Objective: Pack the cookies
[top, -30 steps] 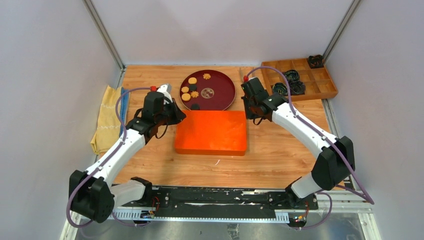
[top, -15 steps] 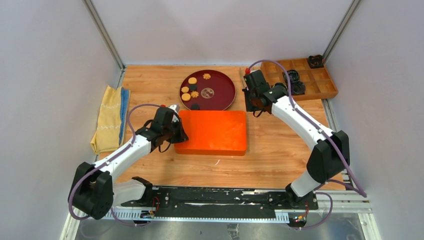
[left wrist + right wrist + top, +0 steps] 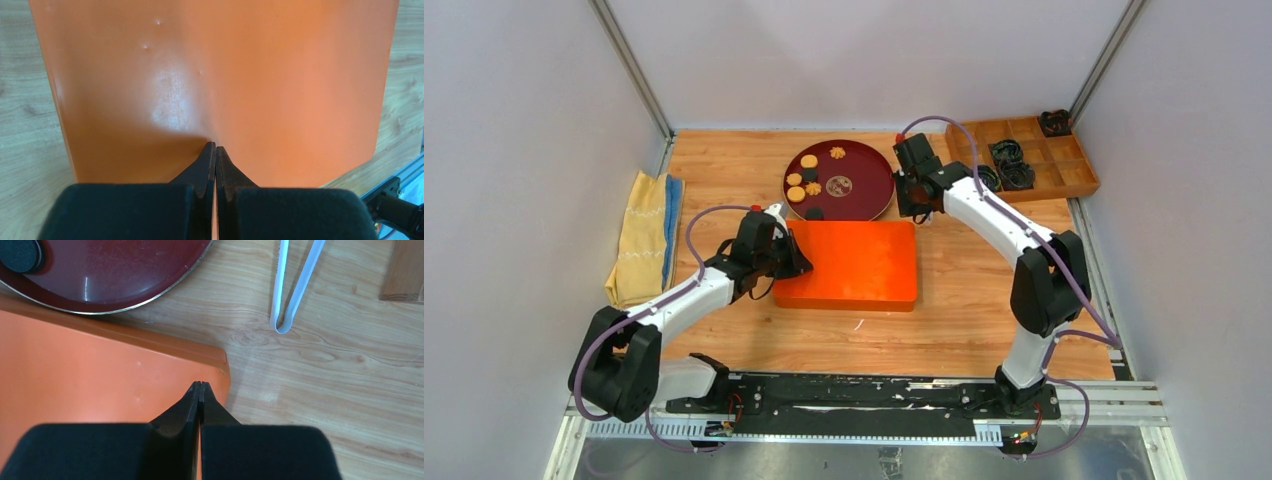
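Cookies (image 3: 809, 161) on plate (image 3: 867, 172): three golden, two flower-shaped, two dark.

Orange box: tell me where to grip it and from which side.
Grip the orange box probably at its short side edges; its broad flat top looks too wide to span: left gripper from the left, right gripper at the far right corner. Both are shut, so open first.

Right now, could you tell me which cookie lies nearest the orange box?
The dark cookie at the plate's near rim, alone; all others sit farther back.
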`<state>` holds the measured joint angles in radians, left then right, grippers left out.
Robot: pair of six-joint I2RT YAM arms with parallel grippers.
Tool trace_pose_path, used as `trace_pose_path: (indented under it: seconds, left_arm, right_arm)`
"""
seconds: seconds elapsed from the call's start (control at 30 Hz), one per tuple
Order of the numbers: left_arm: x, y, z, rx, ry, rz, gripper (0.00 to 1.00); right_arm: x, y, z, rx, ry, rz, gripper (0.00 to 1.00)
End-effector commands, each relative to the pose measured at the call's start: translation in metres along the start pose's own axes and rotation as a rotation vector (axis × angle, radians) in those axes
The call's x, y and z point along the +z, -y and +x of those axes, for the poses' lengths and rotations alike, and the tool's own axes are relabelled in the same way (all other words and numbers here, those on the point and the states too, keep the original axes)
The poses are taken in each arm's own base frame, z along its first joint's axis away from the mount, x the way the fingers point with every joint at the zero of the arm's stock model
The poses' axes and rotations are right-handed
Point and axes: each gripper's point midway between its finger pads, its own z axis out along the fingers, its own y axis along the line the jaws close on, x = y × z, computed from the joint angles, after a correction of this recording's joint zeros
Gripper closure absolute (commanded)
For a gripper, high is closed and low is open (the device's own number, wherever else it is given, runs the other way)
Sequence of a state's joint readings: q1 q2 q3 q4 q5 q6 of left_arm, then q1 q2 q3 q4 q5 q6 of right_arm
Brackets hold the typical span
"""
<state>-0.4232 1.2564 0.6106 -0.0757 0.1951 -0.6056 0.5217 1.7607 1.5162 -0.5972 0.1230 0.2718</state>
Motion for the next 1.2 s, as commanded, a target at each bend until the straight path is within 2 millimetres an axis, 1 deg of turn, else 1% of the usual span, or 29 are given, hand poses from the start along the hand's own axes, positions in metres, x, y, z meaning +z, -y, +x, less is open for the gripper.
trace_pose_path:
  seconds: [0.0,0.1,0.23,0.27,0.3,0.37,0.43,0.53,0.6,0.7,0.73,0.77,0.83,0.9,1.0,1.07,1.1,1.17]
  left_arm:
    - [-0.002,-0.037,0.050,-0.010,-0.163,-0.137,1.00]
    - [-0.002,-0.037,0.049,-0.008,-0.163,-0.138,1.00]
    - [-0.001,-0.038,0.050,-0.006,-0.167,-0.138,1.00]
    - [-0.001,-0.037,0.049,-0.005,-0.165,-0.135,1.00]
    - [0.000,-0.036,0.048,-0.005,-0.163,-0.133,1.00]
    - [0.001,-0.034,0.047,-0.004,-0.163,-0.128,1.00]
    - [0.000,-0.032,0.045,-0.002,-0.163,-0.122,1.00]
    - [-0.003,-0.025,0.036,-0.001,-0.139,-0.102,1.00]
    - [-0.006,-0.019,0.027,0.004,-0.112,-0.091,1.00]
    - [-0.008,-0.008,0.000,0.017,-0.049,-0.090,1.00]
    - [-0.009,-0.002,-0.017,0.029,-0.018,-0.098,1.00]
    - [-0.007,0.000,-0.028,0.040,-0.003,-0.114,1.00]
    - [-0.004,0.008,-0.058,0.065,0.034,-0.135,1.00]
    - [0.005,0.018,-0.088,0.087,0.080,-0.140,1.00]
    - [0.029,0.029,-0.122,0.091,0.092,-0.122,1.00]
    - [0.048,0.032,-0.132,0.090,0.070,-0.111,1.00]
    - [0.062,0.028,-0.128,0.087,0.039,-0.119,1.00]
    - [0.077,0.024,-0.126,0.082,0.005,-0.130,1.00]
  right_arm:
    - [0.016,0.001,0.010,-0.001,-0.046,0.005,1.00]
    - [0.033,0.002,0.039,0.014,-0.121,0.011,1.00]
    - [0.053,0.006,0.086,0.044,-0.235,0.031,1.00]
    - [0.056,0.007,0.092,0.047,-0.254,0.036,1.00]
    - [0.060,0.006,0.094,0.045,-0.263,0.039,1.00]
    - [0.062,0.006,0.088,0.040,-0.258,0.045,1.00]
    - [0.059,0.006,0.074,0.036,-0.230,0.049,1.00]
    - [0.045,0.004,0.040,0.028,-0.144,0.041,1.00]
    - [0.035,0.004,0.016,0.019,-0.082,0.043,1.00]
    - [0.032,0.003,-0.010,0.011,-0.026,0.044,1.00]
    - [0.035,0.001,-0.016,0.011,-0.019,0.038,1.00]
    - [0.037,-0.001,-0.020,0.011,-0.015,0.033,1.00]
    - [0.044,-0.006,-0.025,0.013,-0.019,0.022,1.00]
    - [0.053,-0.008,-0.027,0.017,-0.029,0.018,1.00]
    - [0.064,-0.009,-0.026,0.032,-0.047,0.012,1.00]
    - [0.070,-0.007,-0.024,0.037,-0.058,0.016,1.00]
    - [0.072,-0.005,-0.023,0.039,-0.064,0.020,1.00]
    - [0.076,0.000,-0.020,0.047,-0.076,0.026,1.00]
